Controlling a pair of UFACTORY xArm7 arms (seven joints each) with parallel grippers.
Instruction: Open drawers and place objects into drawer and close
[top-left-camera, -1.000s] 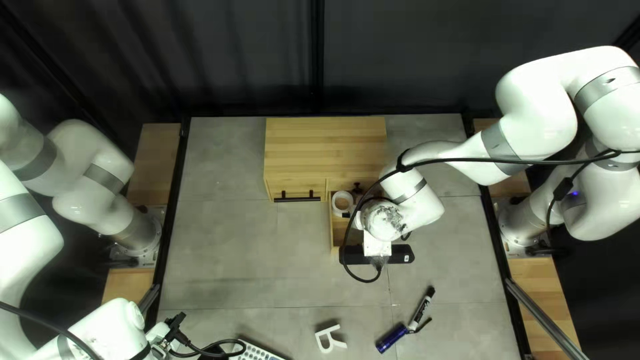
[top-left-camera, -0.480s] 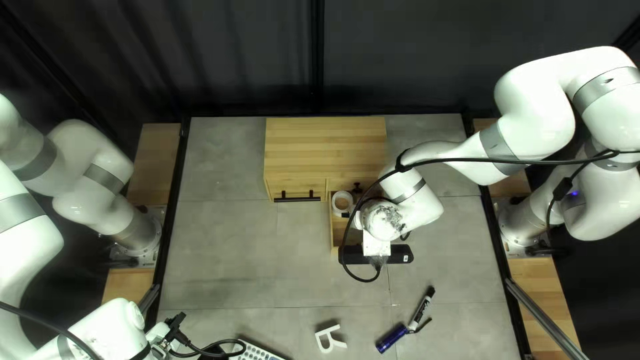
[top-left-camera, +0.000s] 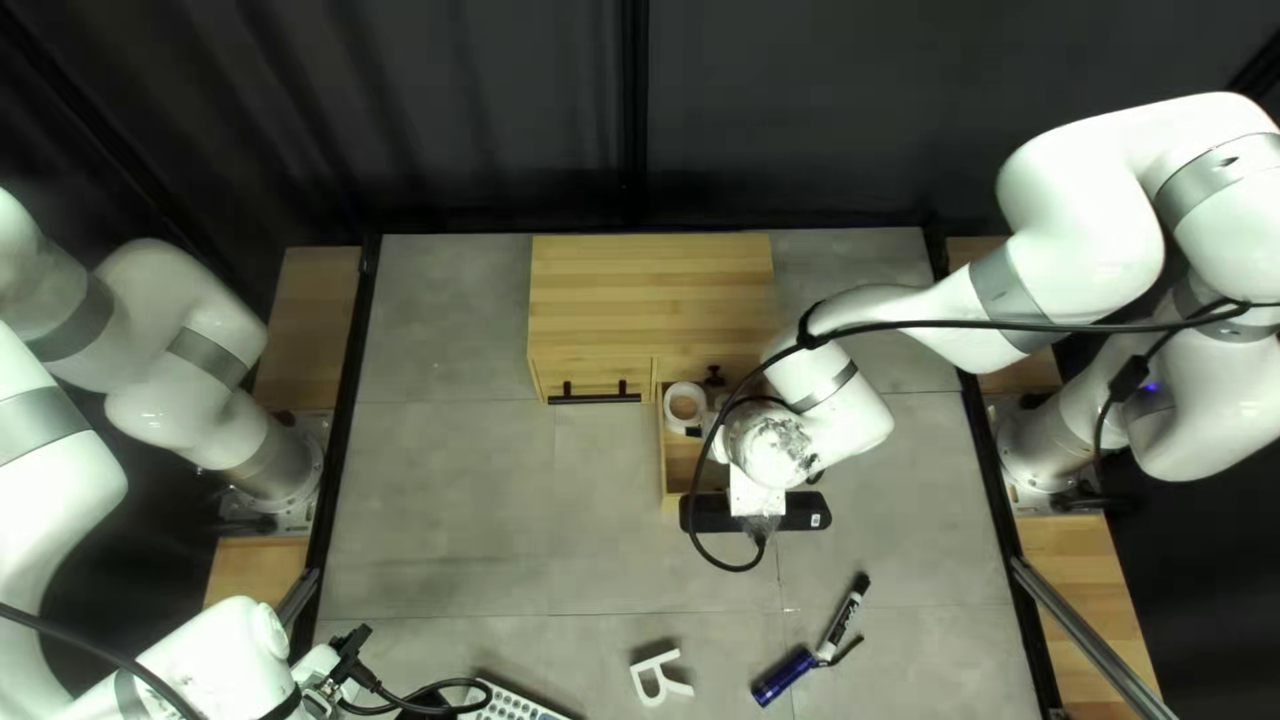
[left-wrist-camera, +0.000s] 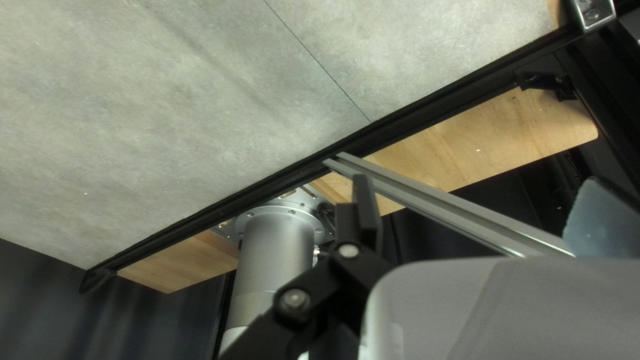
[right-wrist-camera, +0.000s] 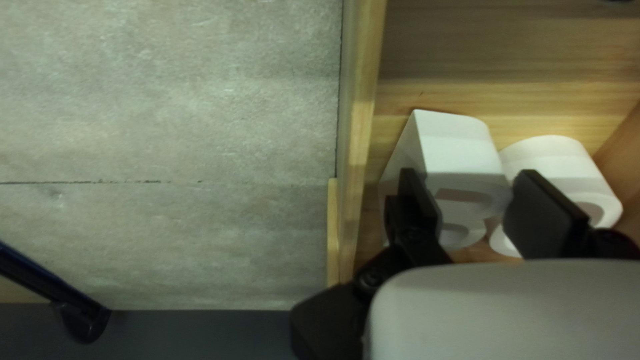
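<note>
Left arm [top-left-camera: 187, 327] bent along its own side, left end effector [top-left-camera: 324, 674] low in the top left view, fingers spread, right arm [top-left-camera: 1074, 220] reaching inward, right end effector [right-wrist-camera: 479, 207] with fingers parted.

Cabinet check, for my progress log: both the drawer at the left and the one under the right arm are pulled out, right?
Not both: the top left view shows the left drawer shut in the cabinet. The right drawer, under the right arm, is pulled out.

Room beside cabinet [top-left-camera: 647, 294], black cable [top-left-camera: 1014, 324] apparently above open drawer [top-left-camera: 679, 463]
</note>
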